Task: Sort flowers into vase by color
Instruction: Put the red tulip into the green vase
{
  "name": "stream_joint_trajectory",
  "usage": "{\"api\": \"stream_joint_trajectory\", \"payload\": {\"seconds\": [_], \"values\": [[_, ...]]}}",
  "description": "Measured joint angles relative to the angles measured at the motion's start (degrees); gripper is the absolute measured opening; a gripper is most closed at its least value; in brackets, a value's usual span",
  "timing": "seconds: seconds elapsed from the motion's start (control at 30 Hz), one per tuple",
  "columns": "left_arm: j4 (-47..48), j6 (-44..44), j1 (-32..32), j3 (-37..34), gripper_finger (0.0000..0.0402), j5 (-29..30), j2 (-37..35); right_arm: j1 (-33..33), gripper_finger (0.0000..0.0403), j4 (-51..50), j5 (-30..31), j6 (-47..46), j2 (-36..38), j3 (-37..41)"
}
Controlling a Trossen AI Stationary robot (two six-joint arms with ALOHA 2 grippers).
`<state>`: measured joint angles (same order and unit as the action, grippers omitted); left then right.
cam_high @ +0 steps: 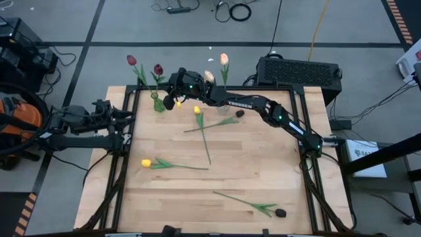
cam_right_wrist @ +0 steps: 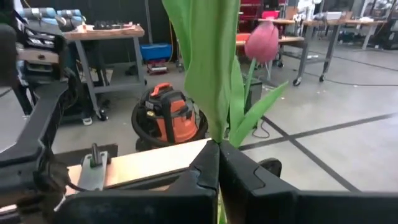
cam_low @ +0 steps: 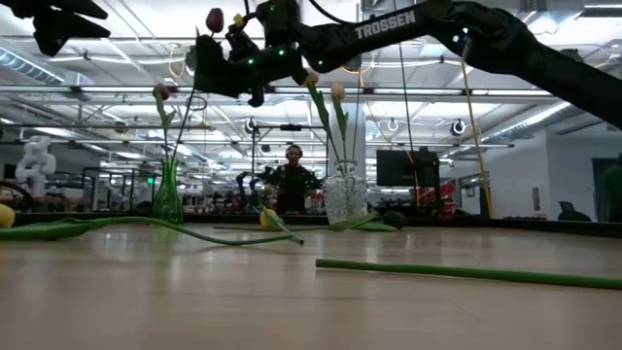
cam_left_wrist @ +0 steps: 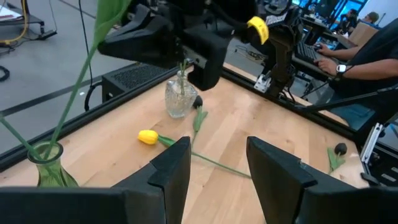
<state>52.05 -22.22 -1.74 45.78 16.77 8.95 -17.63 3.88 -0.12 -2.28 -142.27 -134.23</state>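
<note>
The right tool (cam_high: 172, 99) reaches across the far edge of the table (cam_high: 263, 171) and hangs above the green vase (cam_high: 158, 104) at the far left corner, its jaws pressed together on a green stem with a broad leaf (cam_right_wrist: 208, 68); a yellow part of the arm shows just beside the tool. The left tool (cam_high: 125, 118) waits at the left edge, clear of the flowers, its fingers (cam_left_wrist: 171, 168) standing well apart with nothing between them. The green vase holds two dark red tulips (cam_high: 131, 60), and the clear vase (cam_high: 220, 99) at the far edge holds two cream-peach tulips (cam_high: 224, 59). Loose on the table lie a yellow tulip (cam_high: 197, 110) near the centre rear, another yellow tulip (cam_high: 146, 162) toward the left, a dark-headed flower (cam_high: 239, 114) behind centre, and one more dark-headed flower (cam_high: 279, 212) near the front right corner. The middle and right of the table offer open room; the far left corner is crowded by vase, stems and arm. The low view shows both vases upright, the green vase (cam_low: 167, 194) left of the clear vase (cam_low: 344, 194), and a person seated in the room behind. The left wrist view shows a person's hand at a keyboard beyond the table. The right wrist view alone shows the leaf clamped at the jaw line, a pink-red tulip head (cam_right_wrist: 261, 40) behind it, and an orange shop vacuum (cam_right_wrist: 165, 118) on the floor.
</note>
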Motion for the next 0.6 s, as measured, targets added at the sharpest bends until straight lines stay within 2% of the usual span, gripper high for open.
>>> {"api": "stream_joint_trajectory", "payload": {"seconds": [0.37,0.6], "values": [[0.59,-1.46,0.0,0.02,0.0164,0.29,0.02,0.0,0.0002,4.8,0.06,-0.48,-3.92,0.15],[1.55,-2.93,0.0,0.02,0.0164,0.31,0.02,-0.23,0.0041,4.91,-0.29,-0.41,-3.94,0.15]]}}
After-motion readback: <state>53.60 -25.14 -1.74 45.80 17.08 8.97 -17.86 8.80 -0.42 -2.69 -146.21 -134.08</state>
